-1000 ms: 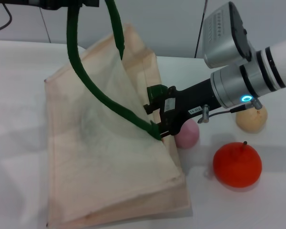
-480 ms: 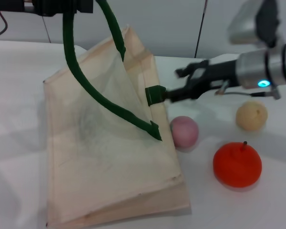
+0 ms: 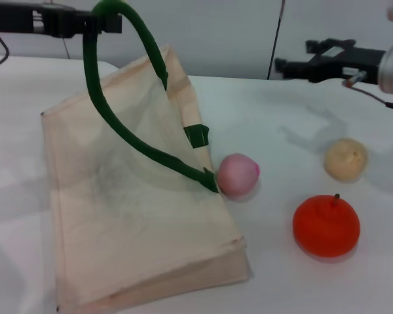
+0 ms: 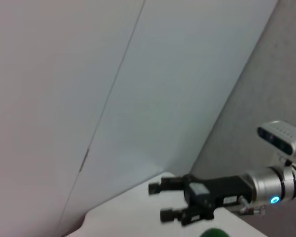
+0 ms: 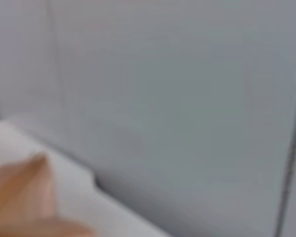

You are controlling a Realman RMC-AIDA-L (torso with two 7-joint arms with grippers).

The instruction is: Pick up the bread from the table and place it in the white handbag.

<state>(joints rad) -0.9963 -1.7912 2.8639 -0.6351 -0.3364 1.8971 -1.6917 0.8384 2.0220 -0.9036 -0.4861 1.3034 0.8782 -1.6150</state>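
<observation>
The white handbag (image 3: 131, 216) leans on the table, a cream tote with dark green handles. One handle (image 3: 118, 10) is lifted high at the upper left, where my left gripper (image 3: 101, 21) is shut on it. The handbag's top corner (image 5: 24, 192) also shows in the right wrist view. My right gripper (image 3: 295, 55) hangs in the air at the upper right, away from the handbag, open with nothing between its fingers. The left wrist view shows that right gripper (image 4: 158, 201) from afar, open. The bread is out of view.
A pink ball (image 3: 237, 174) rests against the handbag's right edge. A pale beige ball (image 3: 345, 159) and an orange fruit (image 3: 326, 225) lie further right on the white table (image 3: 281, 131). A grey wall stands behind.
My right gripper has drawn back from the handbag's mouth, up and to the right, with nothing in it. The handbag and the pink ball have shifted slightly left.
</observation>
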